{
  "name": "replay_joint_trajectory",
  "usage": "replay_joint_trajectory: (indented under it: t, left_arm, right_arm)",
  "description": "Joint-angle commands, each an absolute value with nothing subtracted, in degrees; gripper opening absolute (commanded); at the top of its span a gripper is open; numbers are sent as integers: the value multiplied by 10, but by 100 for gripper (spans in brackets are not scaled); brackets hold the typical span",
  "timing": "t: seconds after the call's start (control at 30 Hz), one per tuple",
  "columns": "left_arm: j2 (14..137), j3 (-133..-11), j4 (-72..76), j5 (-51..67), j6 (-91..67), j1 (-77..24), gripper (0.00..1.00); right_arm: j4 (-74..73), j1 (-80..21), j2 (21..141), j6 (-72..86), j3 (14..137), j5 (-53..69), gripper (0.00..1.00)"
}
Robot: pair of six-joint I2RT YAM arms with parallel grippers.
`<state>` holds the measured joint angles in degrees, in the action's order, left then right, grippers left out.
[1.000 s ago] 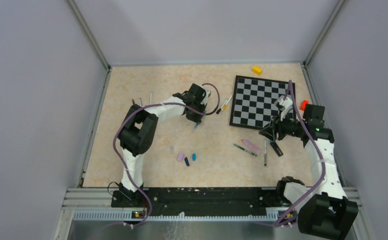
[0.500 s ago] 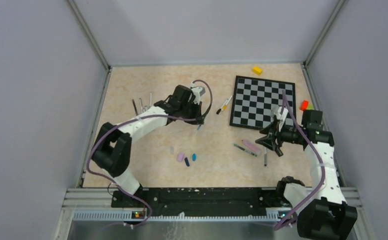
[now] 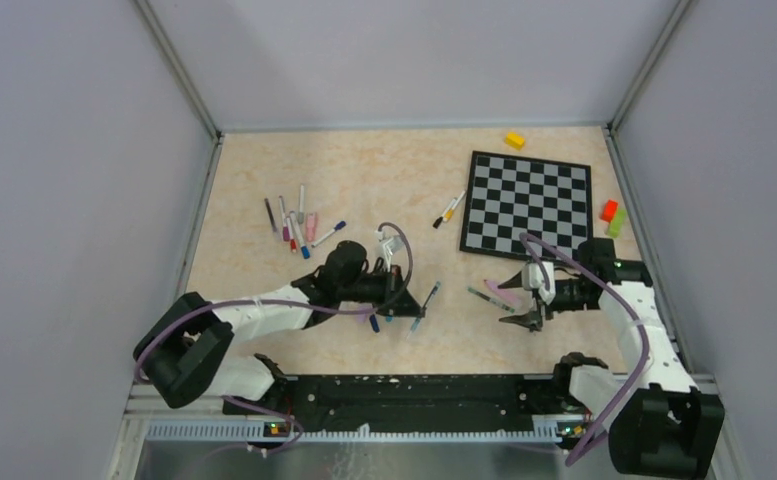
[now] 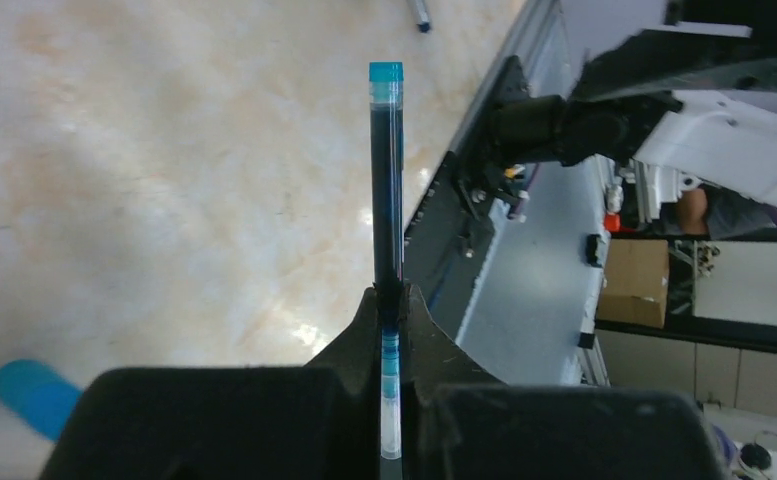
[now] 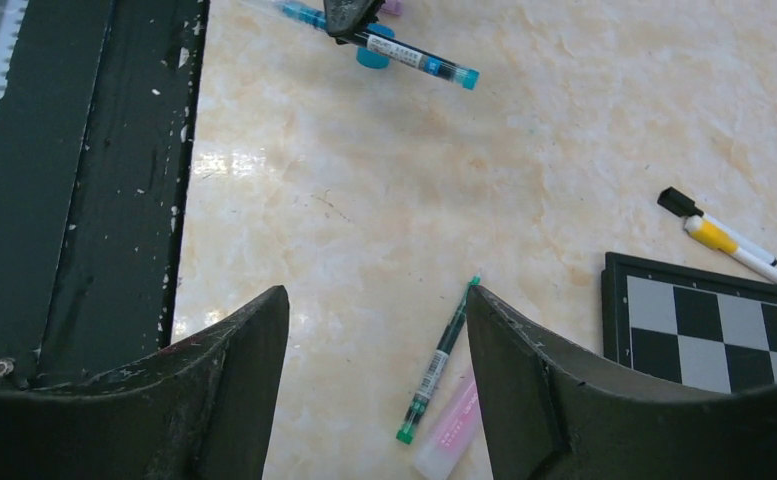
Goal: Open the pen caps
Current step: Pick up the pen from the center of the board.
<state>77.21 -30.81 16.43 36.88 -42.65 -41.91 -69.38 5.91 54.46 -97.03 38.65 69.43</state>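
Observation:
My left gripper point(image 3: 407, 300) is shut on a thin blue pen point(image 3: 422, 308) and holds it well above the table near the front edge. In the left wrist view the pen point(image 4: 385, 180) sticks straight out from the gripper point(image 4: 391, 300). Its teal end points away and a clear, blue-banded section sits between the fingers. A blue cap point(image 4: 29, 395) lies on the table below, and a navy cap point(image 3: 373, 323) shows beside the arm. My right gripper point(image 3: 524, 300) is open, with nothing between its fingers point(image 5: 376, 300). It hovers over a green pen point(image 5: 439, 365) and a pink translucent stubby piece point(image 5: 449, 430).
Several pens point(image 3: 294, 225) lie in a cluster at the left. A yellow and a black-tipped pen point(image 3: 451, 208) lie beside the chessboard point(image 3: 529, 205). A yellow block point(image 3: 514, 140) sits at the back; red and green blocks point(image 3: 612, 215) sit right of the board. The black base rail point(image 5: 84, 180) runs along the near edge.
My left arm swung from mid-table toward the near edge, carrying the blue pen and uncovering the pen cluster. My right gripper moved left and nearer, and its jaws opened wider.

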Motion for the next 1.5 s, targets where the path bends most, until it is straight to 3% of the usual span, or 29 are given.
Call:
replay_joint_trajectory:
  t: [0.0,0.4,0.93,1.47]
  left_arm:
    - [745,-287,315,367,-499,-474,0]
    - [839,-324,368,368,-526,-547,0]
    - [972,-429,363,406,-536,-599,0]
    - [994,-442,398,419,-562,-600,0]
  right_arm:
    - [-701,40,567,-1046,403,713,64]
    - [-760,-37,579,-1144,424,668,64]
    - [-650,-221,595,-1060,430,492,60]
    - [-607,-307,606,-1059,389,443,24]
